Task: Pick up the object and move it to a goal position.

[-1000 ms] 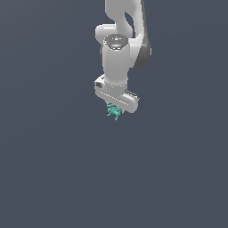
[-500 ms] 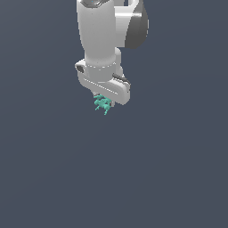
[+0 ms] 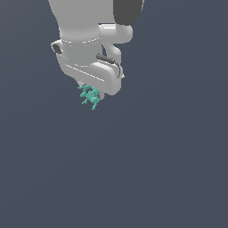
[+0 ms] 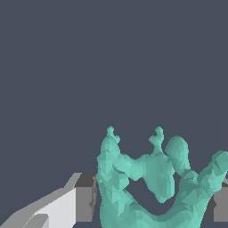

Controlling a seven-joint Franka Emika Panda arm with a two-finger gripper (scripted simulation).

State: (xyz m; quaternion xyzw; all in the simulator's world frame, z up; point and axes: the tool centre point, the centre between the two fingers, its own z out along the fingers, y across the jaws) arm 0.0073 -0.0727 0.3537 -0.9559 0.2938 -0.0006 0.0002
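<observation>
The object [image 3: 89, 96] is a tiny teal-green irregular thing with several short prongs. It hangs under the white gripper [image 3: 91, 91] in the upper left of the exterior view. The gripper is shut on it, and its fingers are mostly hidden behind the hand and the object. In the wrist view the object [image 4: 151, 187] fills the space between the two grey pads [image 4: 85, 204], with its prongs pointing away from the hand. The arm's white body fills the top of the exterior view.
A plain dark grey-blue background surrounds the arm in both views. No other object, container or edge shows.
The arm with the held object has moved toward the exterior view's left and looms much larger in the picture. The object stays in the gripper.
</observation>
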